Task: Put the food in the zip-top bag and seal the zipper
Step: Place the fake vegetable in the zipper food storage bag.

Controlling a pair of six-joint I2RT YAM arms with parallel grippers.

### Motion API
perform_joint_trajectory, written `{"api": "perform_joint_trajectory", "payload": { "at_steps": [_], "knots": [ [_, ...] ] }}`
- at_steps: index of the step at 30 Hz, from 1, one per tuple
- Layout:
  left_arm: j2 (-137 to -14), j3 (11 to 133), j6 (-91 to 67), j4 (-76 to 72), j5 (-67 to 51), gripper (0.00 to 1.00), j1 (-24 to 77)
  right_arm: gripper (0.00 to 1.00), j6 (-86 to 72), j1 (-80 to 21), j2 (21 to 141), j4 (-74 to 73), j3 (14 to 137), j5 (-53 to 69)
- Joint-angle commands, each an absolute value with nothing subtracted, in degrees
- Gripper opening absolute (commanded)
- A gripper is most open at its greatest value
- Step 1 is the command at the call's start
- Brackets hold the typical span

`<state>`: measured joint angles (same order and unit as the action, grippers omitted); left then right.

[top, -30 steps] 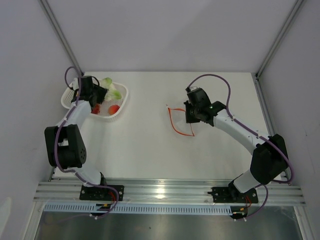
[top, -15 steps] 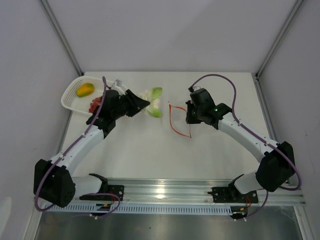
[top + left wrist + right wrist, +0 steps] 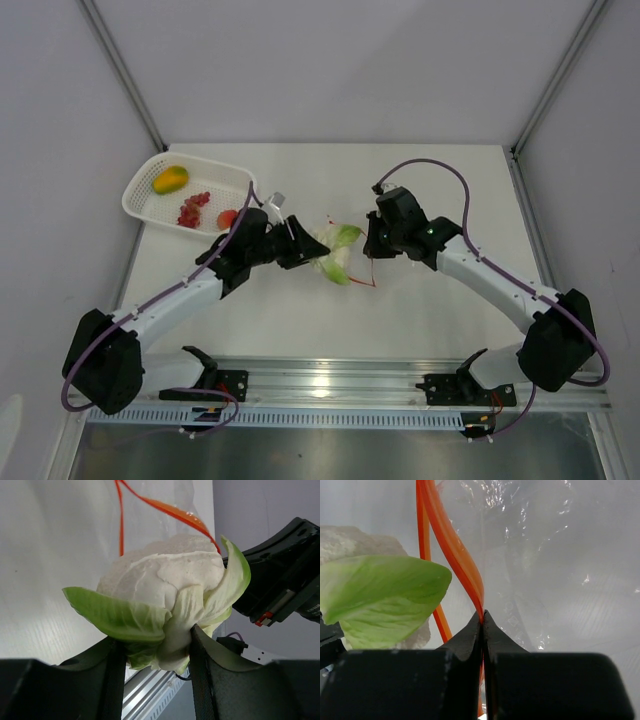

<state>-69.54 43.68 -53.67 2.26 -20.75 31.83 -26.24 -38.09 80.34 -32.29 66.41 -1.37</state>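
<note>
My left gripper (image 3: 300, 250) is shut on a white-and-green vegetable (image 3: 335, 255), gripping its stem (image 3: 175, 645), and holds it at the mouth of the zip-top bag (image 3: 560, 580). My right gripper (image 3: 372, 243) is shut on the bag's red-orange zipper strip (image 3: 465, 565) and holds the mouth up and open. The strip curves over the vegetable in the left wrist view (image 3: 170, 510). The vegetable's green leaf (image 3: 380, 595) shows beside the strip in the right wrist view. A mango (image 3: 170, 180), red grapes (image 3: 193, 208) and a red-orange fruit (image 3: 228, 218) lie in the basket.
A white mesh basket (image 3: 140, 200) stands at the back left of the table. Metal frame posts rise at the back corners. An aluminium rail (image 3: 330, 380) runs along the near edge by the arm bases.
My left arm lifted the vegetable out of the basket and carried it right to the bag's mouth. My right gripper shifted slightly left and nearer with the zipper strip.
</note>
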Motion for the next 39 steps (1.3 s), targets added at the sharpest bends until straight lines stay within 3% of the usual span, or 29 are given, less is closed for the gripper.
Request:
{"api": "perform_joint_trajectory", "payload": {
  "at_steps": [1,4,7,12,18,31,39],
  "knots": [
    [-66.71,42.89,-57.21,-10.52,-23.73,0.00,32.78,0.00,-29.53,-38.41,77.61,-30.06,65.39,2.63],
    [-67.14,40.87,-58.79,-16.16,-25.22,0.01,32.87,0.00,-30.76,-38.41,76.73,-30.15,64.95,3.51],
    [-69.51,46.48,-57.14,-3.31,-22.94,0.00,33.66,0.00,-31.64,-38.41,75.77,-29.97,64.78,3.87],
    [-70.75,46.41,-58.09,-0.46,-21.72,0.01,35.33,0.00,-32.87,-38.41,74.18,-27.95,63.72,3.43],
    [-71.01,43.33,-61.35,-6.41,-19.34,0.01,36.73,0.00,-37.70,-38.50,74.44,-24.79,63.54,9.22],
    [-75.84,50.79,-58.79,15.02,-6.60,0.01,41.13,0.00,-47.02,-38.23,71.46,-21.71,63.81,8.79],
    [-82.08,58.88,-54.33,24.16,-6.24,0.01,42.54,0.00,-45.27,-39.29,72.60,-19.60,63.98,9.84]
  ]
}}
